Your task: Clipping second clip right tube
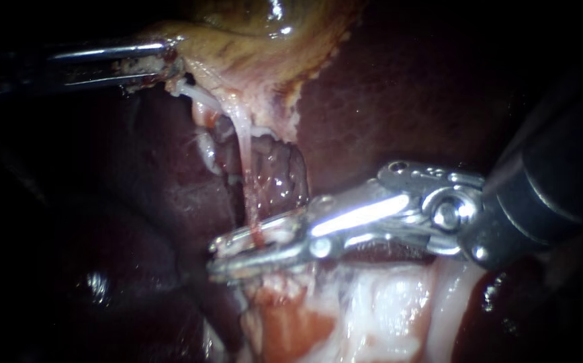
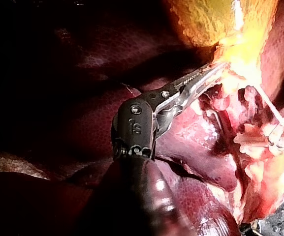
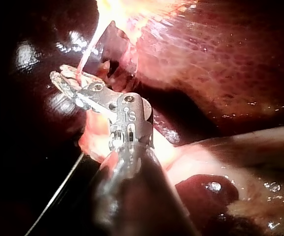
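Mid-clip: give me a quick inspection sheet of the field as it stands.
Surface: liver, dark red and wet, lies under everything.
Job's things: tube runs taut from the gallbladder down to the right instrument; no clip made out on it.
Clutter: nothing seen.
Instruments: left instrument, jaws shut on the gallbladder's edge; right instrument, jaws open, the tube in the gap between them.
Cables: thin pale line beside the right instrument's shaft; cannot tell what it is.
Surroundings: dark, nothing seen.
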You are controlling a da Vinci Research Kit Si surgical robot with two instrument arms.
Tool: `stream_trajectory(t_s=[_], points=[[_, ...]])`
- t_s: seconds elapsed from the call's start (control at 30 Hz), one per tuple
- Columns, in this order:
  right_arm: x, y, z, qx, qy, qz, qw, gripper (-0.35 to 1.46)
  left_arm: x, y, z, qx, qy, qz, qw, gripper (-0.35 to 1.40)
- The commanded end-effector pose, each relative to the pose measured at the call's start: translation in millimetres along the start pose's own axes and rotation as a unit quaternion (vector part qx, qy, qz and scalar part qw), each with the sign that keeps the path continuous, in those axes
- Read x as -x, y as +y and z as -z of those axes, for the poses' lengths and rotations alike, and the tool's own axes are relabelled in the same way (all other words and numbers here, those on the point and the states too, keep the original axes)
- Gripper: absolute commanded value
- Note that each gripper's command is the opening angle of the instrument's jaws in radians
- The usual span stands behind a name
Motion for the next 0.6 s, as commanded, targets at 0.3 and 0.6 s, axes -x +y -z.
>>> stream_trajectory(t_s=[0.3,0.6], points=[[0.4,-0.1,0.3,0.012,-0.022,-0.006,0.9997,-0.35,0.0,0.1,0.0,0.000,0.000,0.000,1.0000,-0.35],[0.5,0.0,0.3,0.012,-0.023,-0.005,0.9997,-0.35,0.0,0.1,0.0,0.000,0.000,0.000,1.0000,-0.35]])
